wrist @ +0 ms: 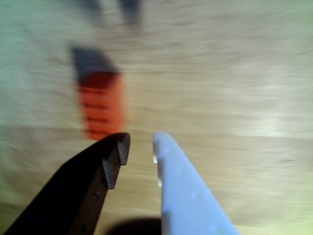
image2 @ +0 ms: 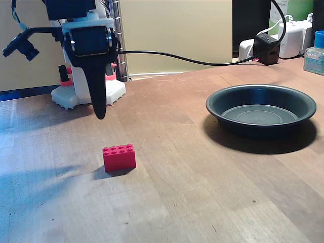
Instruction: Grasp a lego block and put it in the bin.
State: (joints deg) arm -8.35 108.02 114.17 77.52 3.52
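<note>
A small red lego block (image2: 119, 157) with studs on top lies on the wooden table, left of centre in the fixed view. In the blurred wrist view the lego block (wrist: 101, 105) sits just beyond and left of the black finger's tip. My gripper (image2: 99, 112) hangs above and behind the block, clear of the table, its black finger pointing down. From the wrist camera the gripper (wrist: 141, 142) shows a black finger and a white finger with a narrow gap and nothing between them. The bin (image2: 261, 109), a shallow dark grey round pan, stands empty at the right.
The white robot base (image2: 83, 88) with pink-red parts stands at the back left. A black cable (image2: 192, 59) runs across the back to a black box (image2: 267, 48). White adapters and a bottle (image2: 314, 50) sit at the far right rear.
</note>
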